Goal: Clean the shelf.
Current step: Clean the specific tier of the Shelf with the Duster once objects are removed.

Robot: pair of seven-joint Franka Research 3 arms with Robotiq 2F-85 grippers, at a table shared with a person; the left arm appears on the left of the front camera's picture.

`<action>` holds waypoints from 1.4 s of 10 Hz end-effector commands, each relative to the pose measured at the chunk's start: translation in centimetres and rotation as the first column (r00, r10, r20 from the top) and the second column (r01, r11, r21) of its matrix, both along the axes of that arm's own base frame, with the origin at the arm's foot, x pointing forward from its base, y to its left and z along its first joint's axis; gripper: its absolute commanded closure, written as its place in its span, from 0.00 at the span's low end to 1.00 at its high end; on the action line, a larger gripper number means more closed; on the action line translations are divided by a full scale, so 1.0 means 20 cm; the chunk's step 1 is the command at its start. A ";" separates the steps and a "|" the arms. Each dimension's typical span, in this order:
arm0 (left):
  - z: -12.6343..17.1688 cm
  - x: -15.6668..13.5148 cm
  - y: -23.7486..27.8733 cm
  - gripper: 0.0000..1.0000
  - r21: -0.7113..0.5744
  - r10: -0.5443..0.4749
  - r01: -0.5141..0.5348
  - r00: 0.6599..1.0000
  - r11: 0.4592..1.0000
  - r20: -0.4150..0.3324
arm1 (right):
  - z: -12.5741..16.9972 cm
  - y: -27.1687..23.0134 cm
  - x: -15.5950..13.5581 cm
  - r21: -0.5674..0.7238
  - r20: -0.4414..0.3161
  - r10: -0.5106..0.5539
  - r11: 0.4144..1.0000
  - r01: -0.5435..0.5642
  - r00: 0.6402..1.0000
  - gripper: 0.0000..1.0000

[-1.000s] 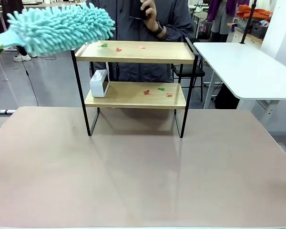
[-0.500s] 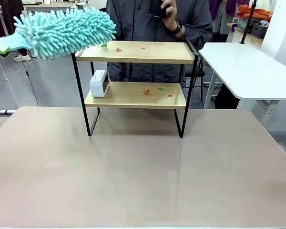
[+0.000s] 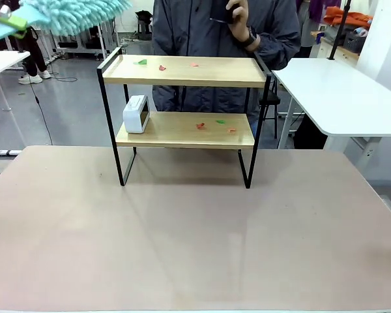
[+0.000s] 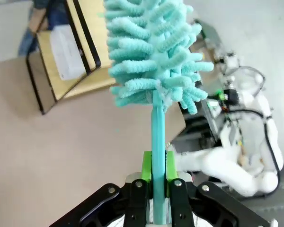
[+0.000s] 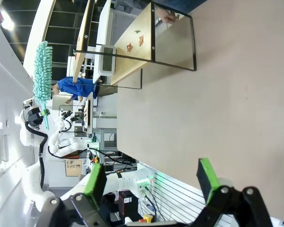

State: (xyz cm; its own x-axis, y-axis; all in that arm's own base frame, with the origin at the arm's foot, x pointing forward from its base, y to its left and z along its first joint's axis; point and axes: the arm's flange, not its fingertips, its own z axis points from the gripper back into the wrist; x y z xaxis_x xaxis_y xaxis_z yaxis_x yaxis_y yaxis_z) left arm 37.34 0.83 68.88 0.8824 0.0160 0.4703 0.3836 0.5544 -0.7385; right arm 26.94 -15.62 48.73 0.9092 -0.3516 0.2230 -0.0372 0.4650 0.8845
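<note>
Duster [image 3: 78, 12] risen off shelf [image 3: 202, 81] (white box [image 3: 135, 114], scraps [image 3: 161, 67] aboard).

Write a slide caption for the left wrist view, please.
Left claw shut on a teal duster, held clear of the shelf.

The left pincer [image 4: 158, 166] is clamped on the thin handle of a duster [image 4: 154, 52], its green pads [image 4: 147, 165] pressing from both sides. The left arm [image 5: 29, 137] rises at nine o'clock in the right wrist view. The right pincer [image 5: 151, 177] holds nothing, its jaws spread wide at six o'clock.
</note>
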 end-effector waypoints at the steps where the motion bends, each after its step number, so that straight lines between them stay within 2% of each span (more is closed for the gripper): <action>1: 0.00 -0.04 -0.16 0.88 0.088 0.130 -0.130 0.991 0.988 -0.002 | 0.00 0.00 0.01 0.004 0.032 0.008 1.000 -0.009 0.999 0.00; 5: 0.01 -0.02 -0.39 0.88 0.194 0.223 -0.215 0.975 0.957 -0.020 | 0.00 0.00 0.01 0.004 0.032 0.008 1.000 -0.009 0.999 0.00; 9: -0.10 0.01 -0.57 0.88 0.334 0.239 -0.238 0.970 0.912 0.039 | 0.00 0.00 0.01 0.004 0.032 0.008 1.000 -0.009 0.999 0.00; 14: -0.21 0.04 -0.72 0.88 0.426 0.184 -0.168 0.983 0.889 0.003 | 0.00 0.00 0.01 0.004 0.032 0.008 1.000 -0.009 0.999 0.00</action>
